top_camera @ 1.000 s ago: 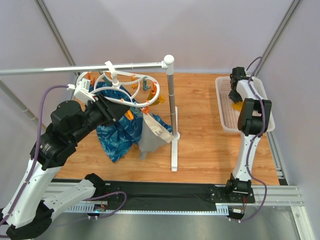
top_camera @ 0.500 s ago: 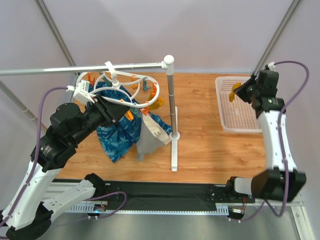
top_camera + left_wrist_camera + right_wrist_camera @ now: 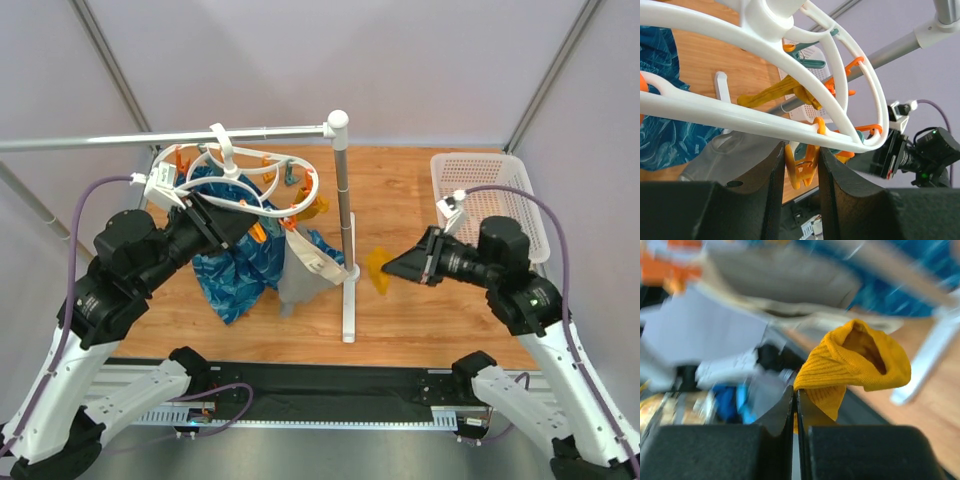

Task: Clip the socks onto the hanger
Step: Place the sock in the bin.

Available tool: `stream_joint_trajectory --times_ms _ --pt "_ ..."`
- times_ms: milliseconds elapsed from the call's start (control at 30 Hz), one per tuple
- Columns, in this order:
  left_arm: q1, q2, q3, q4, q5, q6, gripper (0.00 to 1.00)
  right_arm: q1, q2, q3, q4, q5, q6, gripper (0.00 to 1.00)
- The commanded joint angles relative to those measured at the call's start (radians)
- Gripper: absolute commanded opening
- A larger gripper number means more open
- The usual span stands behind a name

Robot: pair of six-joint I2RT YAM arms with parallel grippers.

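Top external view has the right gripper (image 3: pixel 392 268) pinched shut on a mustard sock (image 3: pixel 378 268), carried over the table (image 3: pixel 400 190) just right of the post (image 3: pixel 345 230), toward the hanger (image 3: pixel 300 165) hung on the rail (image 3: pixel 150 138) at the left. Left gripper (image 3: pixel 801 150), part-closed, squeezes an orange clip (image 3: pixel 802 172) on the hanger's rim, likely holding it agape for the sock. A second ago the right arm was in the far-right basket (image 3: pixel 480 160); the left has not stirred.

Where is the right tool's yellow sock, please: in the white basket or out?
Out: the sock hangs pinched in the shut right tool, clear of the basket.
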Motion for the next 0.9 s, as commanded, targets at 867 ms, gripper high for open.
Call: stream_joint_trajectory --times_ms 867 --pt "0.0 -0.032 -0.016 0.012 0.095 0.0 0.0 0.661 0.16 0.215 -0.257 0.792 -0.116 0.0"
